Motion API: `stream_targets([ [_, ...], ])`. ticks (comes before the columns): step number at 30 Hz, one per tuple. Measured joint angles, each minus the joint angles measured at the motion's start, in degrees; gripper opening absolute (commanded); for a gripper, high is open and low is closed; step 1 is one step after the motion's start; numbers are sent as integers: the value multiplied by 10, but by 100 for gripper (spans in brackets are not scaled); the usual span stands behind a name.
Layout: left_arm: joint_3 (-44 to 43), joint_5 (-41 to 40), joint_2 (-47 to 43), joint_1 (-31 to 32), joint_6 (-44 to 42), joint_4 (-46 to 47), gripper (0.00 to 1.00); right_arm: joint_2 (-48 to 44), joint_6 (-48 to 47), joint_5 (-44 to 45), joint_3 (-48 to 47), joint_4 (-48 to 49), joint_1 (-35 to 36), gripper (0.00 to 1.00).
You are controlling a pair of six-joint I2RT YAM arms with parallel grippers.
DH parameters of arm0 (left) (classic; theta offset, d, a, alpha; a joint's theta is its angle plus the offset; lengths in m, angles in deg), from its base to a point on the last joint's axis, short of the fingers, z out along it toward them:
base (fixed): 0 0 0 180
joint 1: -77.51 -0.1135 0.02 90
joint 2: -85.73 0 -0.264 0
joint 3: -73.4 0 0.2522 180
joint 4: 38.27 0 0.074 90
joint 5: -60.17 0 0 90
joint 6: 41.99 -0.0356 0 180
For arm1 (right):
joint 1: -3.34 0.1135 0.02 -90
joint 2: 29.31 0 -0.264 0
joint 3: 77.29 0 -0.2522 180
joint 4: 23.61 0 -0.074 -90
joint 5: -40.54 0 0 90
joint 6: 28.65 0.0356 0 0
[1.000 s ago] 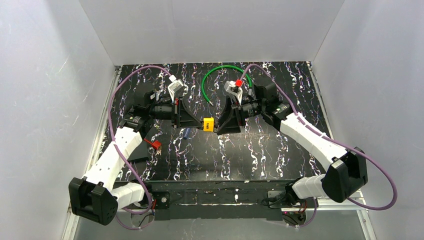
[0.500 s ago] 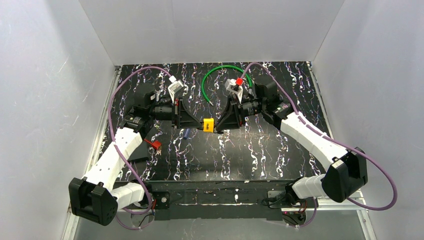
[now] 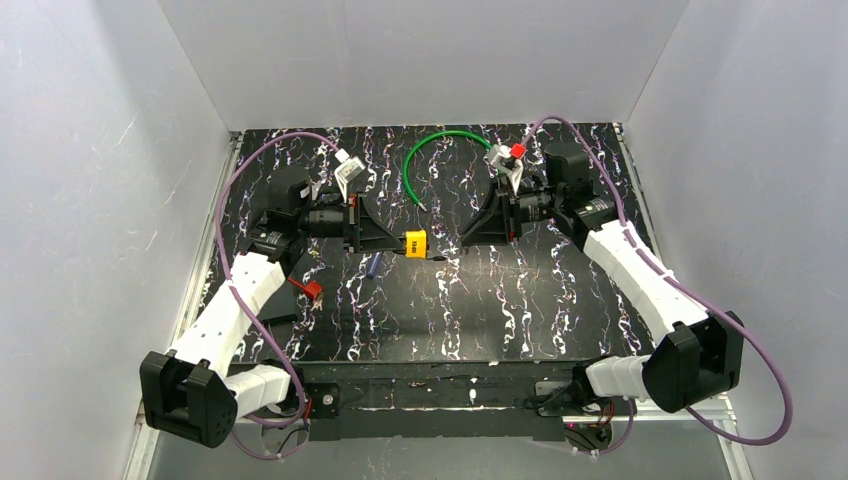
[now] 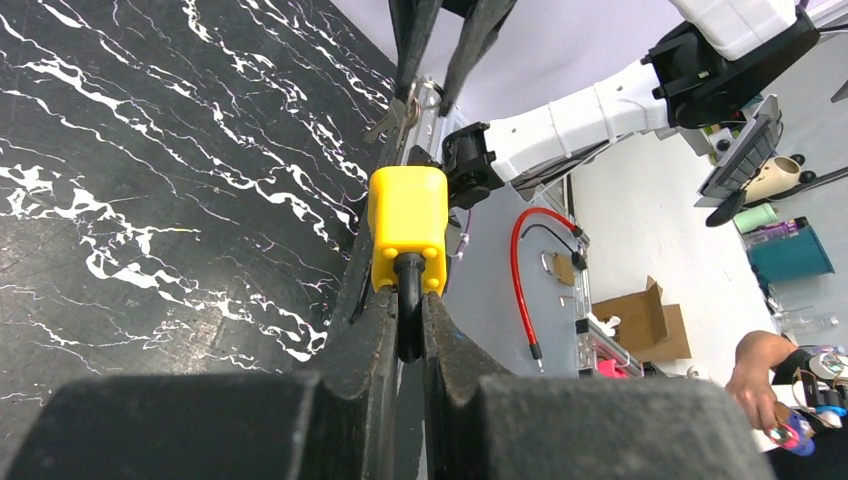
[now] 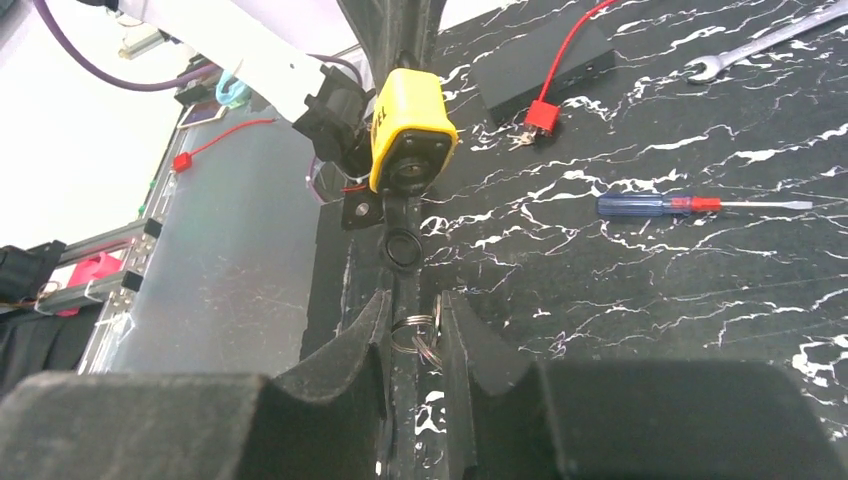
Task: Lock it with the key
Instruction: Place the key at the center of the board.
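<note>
My left gripper (image 3: 393, 243) is shut on the dark shackle (image 4: 407, 300) of the yellow padlock (image 3: 415, 243) and holds it above the table. In the right wrist view the lock (image 5: 410, 125) faces me, and its round keyhole shows nothing in it. My right gripper (image 3: 468, 238) is a short way to the right of the lock. Its fingers are closed onto silvery key rings (image 5: 420, 335). The small silvery key (image 4: 392, 118) hangs at its fingertips, between the gripper and the lock, apart from the lock body.
A blue-handled screwdriver (image 5: 650, 206) lies on the black marbled table below the lock. A silver spanner (image 5: 760, 45) and a black box (image 5: 540, 65) with a red wire lie at the left. A green cable (image 3: 430, 150) loops at the back. White walls stand on three sides.
My right gripper has pulled back to the right and away from the lock, opening a gap between them. The left gripper and the lock have stayed in place.
</note>
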Motion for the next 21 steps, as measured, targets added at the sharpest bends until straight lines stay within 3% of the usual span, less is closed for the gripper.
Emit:
stream_targets([
  [3, 0, -4, 0, 0, -12, -13, 0, 0, -60, -2, -2, -61, -32, 1],
  [7, -2, -20, 0, 0, -57, -68, 0, 47, -280, 70, -41, -285, -112, 1],
  [12, -2, -33, 0, 0, -97, -112, 0, 119, -477, 165, -43, -462, -194, 1],
  [16, -2, -37, 5, 0, -108, -117, 0, 147, -558, 230, -23, -515, -263, 1],
  [21, -2, -42, 13, 0, -114, -123, 0, 176, -597, 293, -4, -521, -293, 1],
])
